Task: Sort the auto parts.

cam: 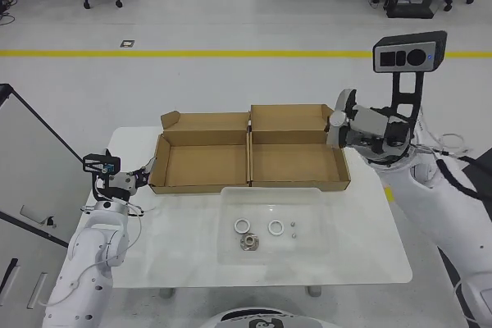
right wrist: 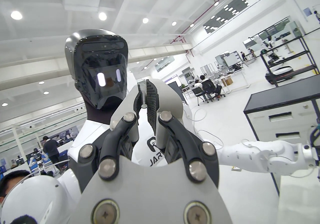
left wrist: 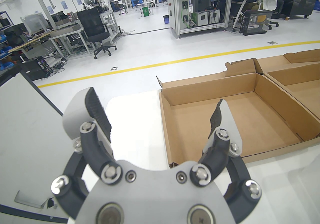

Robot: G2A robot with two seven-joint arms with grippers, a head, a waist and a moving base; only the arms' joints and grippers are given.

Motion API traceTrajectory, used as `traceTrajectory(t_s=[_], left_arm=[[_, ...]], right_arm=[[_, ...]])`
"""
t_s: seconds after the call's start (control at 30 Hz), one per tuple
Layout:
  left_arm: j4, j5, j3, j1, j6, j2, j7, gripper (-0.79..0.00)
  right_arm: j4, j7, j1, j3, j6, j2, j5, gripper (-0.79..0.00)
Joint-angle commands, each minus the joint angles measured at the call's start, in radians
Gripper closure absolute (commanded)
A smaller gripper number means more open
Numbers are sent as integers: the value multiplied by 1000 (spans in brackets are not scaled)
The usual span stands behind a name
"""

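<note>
The left gripper (left wrist: pixel 155 109) stands with jaws spread wide and empty. The left cardboard box (left wrist: pixel 262 122) lies just ahead of them, and the right cardboard box (cam: pixel 299 164) touches it, making two boxes. Between the two grippers, one clear tray (cam: pixel 271 190) holds two white rings (cam: pixel 241 225), one metal flanged part (cam: pixel 250 241) and two small pieces (cam: pixel 293 221). The right gripper (right wrist: pixel 146 87) clamps one threaded bolt (right wrist: pixel 142 94) along its pads. We judge the step to be delivery. We lower these jaws into a box, release near its floor, and keep like parts together.
</note>
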Motion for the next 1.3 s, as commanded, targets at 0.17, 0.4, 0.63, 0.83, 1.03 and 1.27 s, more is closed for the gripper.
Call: traceTrajectory(t_s=[0.17,0.4,0.63,0.83,1.03,1.27], left_arm=[[0,0,0,0,0,0,0,-785],[0,0,0,0,0,0,0,-785],[0,0,0,0,0,0,0,-785],[0,0,0,0,0,0,0,-785],[0,0,0,0,0,0,0,-785],[0,0,0,0,0,0,0,-785]], right_arm=[[-10,86,-36,2,12,-23,205,0],[1,149,-67,27,28,-45,306,0],[14,108,-86,74,50,-54,173,0],[5,48,-93,109,83,-57,-18,0],[-9,14,-110,128,99,-64,-103,0],[-16,51,-129,133,97,-79,0,0]])
